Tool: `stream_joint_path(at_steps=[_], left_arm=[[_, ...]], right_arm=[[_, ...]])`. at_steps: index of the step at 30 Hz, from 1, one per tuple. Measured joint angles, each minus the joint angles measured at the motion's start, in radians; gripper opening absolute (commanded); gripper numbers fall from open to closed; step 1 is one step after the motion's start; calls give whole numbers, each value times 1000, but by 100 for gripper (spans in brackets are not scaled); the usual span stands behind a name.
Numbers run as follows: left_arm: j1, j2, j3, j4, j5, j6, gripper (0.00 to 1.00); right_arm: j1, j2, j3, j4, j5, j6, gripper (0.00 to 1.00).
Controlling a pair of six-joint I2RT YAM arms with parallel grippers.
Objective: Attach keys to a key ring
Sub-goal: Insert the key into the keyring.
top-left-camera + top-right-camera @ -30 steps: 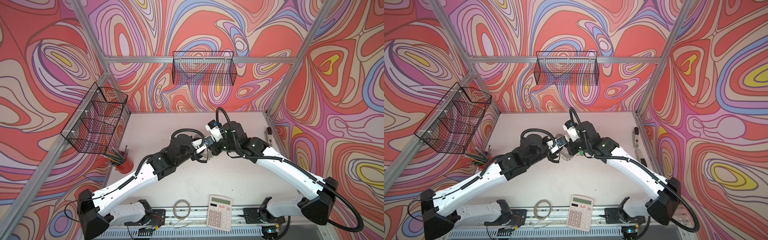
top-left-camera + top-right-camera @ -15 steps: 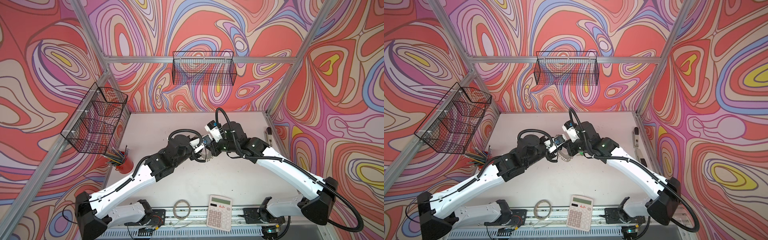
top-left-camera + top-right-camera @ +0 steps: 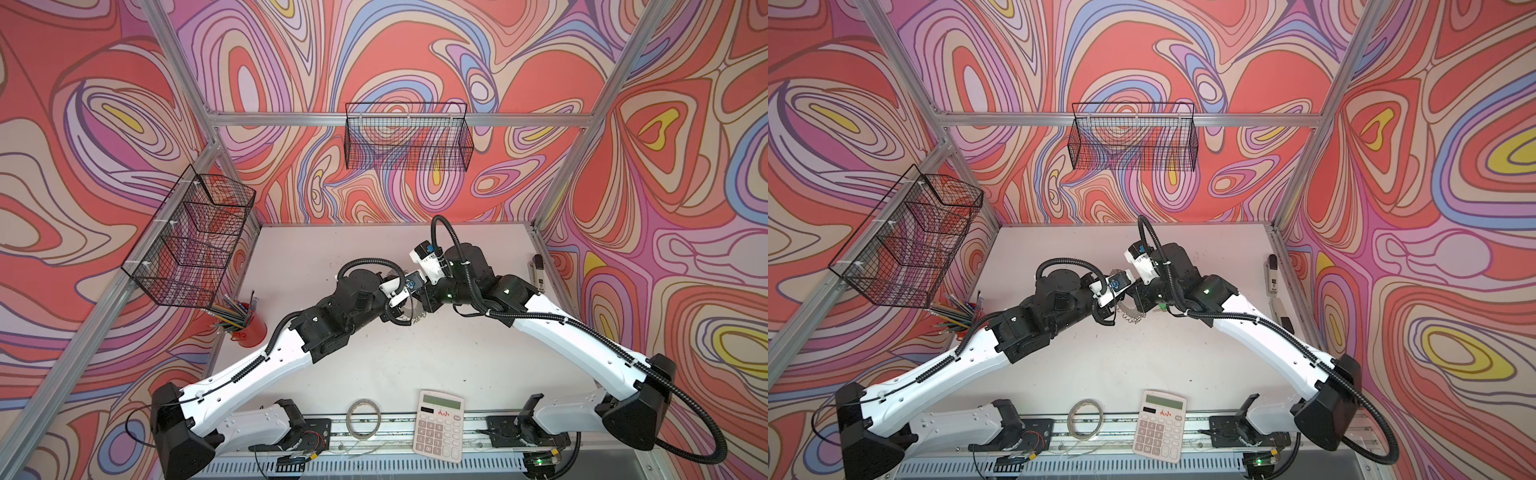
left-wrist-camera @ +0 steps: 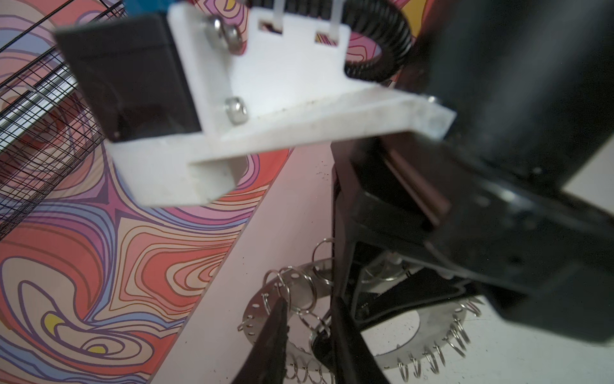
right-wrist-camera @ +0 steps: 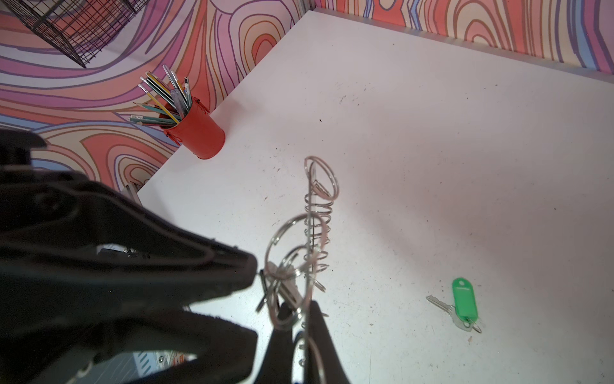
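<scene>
The key ring (image 4: 257, 311), a flat grey disc fringed with wire clips, hangs lifted above the table. My right gripper (image 5: 299, 306) is shut on its rim, so the right wrist view shows the key ring (image 5: 310, 229) edge-on. My left gripper (image 4: 307, 301) faces it, jaws part open, with no key between them. The green-tagged key (image 5: 463, 301) lies flat on the table, apart from both grippers. In both top views the arms meet over the table's middle and only part of the ring shows.
A red pencil cup (image 3: 249, 330) stands at the table's left edge. A calculator (image 3: 440, 424) and a thin tape hoop (image 3: 365, 417) lie at the front. Wire baskets hang on the back wall (image 3: 407, 143) and the left wall (image 3: 189, 239). Small items (image 3: 538, 272) lie along the right edge.
My left wrist has drawn a little to the left, still at the ring. The right arm and the ring have stayed put.
</scene>
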Motion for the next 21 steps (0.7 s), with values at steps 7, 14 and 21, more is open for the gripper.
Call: stream_joint_path(at_steps=[7,14,21], left_arm=[[5,33,2,18,-21,0,26],[5,40,2,41,-48,-7,24],[5,43,4,51,-65,-36,18]], right_arm=[[0,0,0,-6,3,3,0],[0,0,0,0,3,3,0],[0,0,0,0,1,3,0]])
